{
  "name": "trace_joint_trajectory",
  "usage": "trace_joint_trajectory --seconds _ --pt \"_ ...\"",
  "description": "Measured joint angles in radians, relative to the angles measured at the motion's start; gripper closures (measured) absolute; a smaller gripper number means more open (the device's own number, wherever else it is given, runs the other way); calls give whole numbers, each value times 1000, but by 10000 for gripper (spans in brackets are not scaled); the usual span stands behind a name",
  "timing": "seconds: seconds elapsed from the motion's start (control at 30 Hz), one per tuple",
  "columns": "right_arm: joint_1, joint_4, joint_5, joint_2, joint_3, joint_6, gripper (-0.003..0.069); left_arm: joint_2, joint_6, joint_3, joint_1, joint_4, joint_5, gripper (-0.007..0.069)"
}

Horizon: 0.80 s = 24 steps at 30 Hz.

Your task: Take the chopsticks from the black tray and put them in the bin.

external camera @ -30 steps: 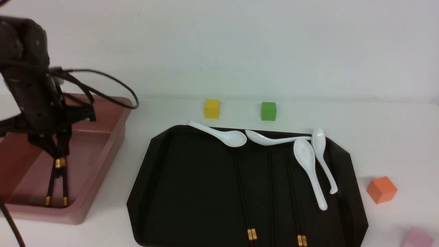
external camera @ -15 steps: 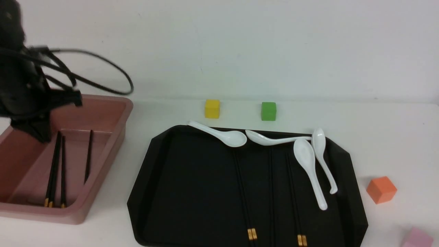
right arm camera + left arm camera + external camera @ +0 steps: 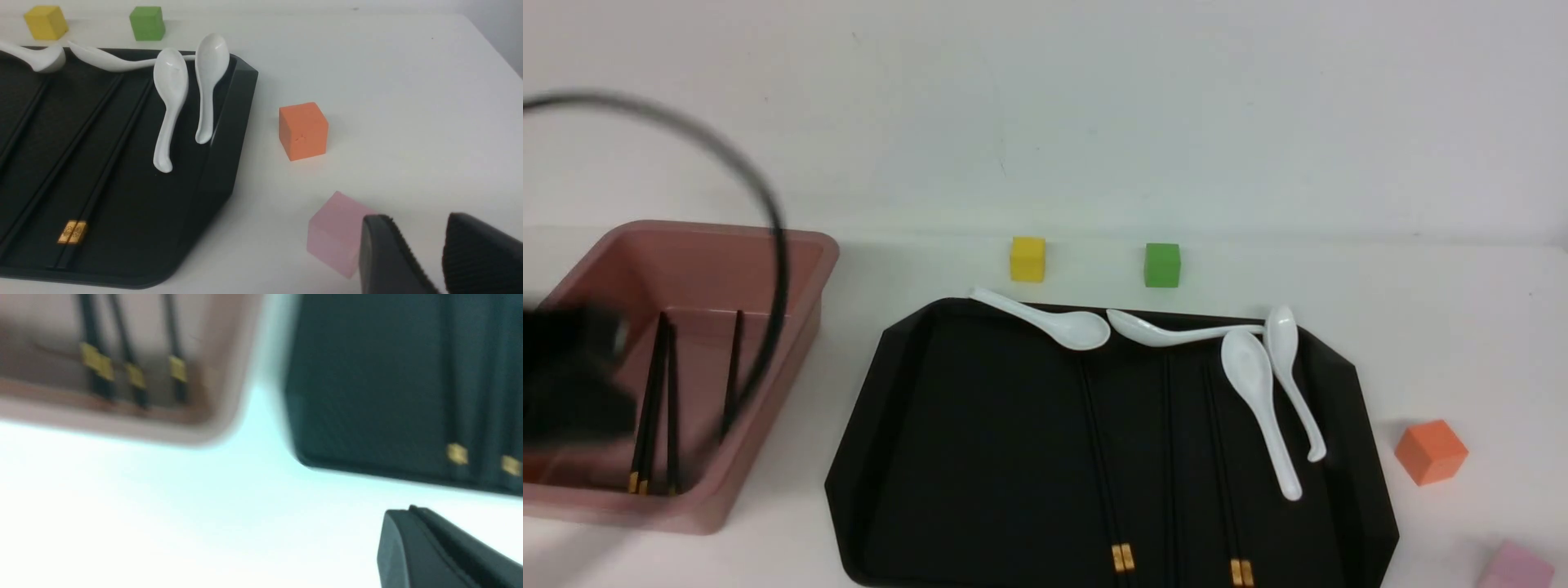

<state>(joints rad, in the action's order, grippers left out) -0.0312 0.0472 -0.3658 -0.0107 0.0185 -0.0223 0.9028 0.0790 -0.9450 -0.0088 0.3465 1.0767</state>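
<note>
left jaws: blurred; grip untellable; raised high, out of bin [image 3: 809, 245] | right jaws: parted; empty; off black tray [image 3: 229, 122]

Matt black tray [image 3: 980, 457], glossy white spoons [image 3: 1248, 367], smooth pink bin [image 3: 823, 255]

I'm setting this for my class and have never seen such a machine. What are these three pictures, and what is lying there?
It is a robot with two arms ending in grippers. One camera looks forward from between the arms; one rides on each wrist. Some chopsticks lie in the pink bin; other chopsticks and four white spoons lie on the black tray. Coloured cubes stand around it. The left arm is a dark blur; the right gripper is open and empty.
</note>
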Motion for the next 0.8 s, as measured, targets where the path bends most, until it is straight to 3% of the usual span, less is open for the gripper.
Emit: trace_joint_trajectory --seconds 0.17,0.33,0.47,0.67,0.8 --pt "0 0 0 0 0 0 419 -419 -86 304 0 126 -149 637" --pt "0 0 0 0 0 0 419 -788 -79 473 0 151 -291 637" --pt "0 0 0 0 0 0 419 -912 -67 515 0 146 -374 637" --pt "0 0 0 0 0 0 419 -916 -67 526 0 77 -543 637" --pt "0 0 0 0 0 0 419 -916 -67 527 0 64 -576 637"
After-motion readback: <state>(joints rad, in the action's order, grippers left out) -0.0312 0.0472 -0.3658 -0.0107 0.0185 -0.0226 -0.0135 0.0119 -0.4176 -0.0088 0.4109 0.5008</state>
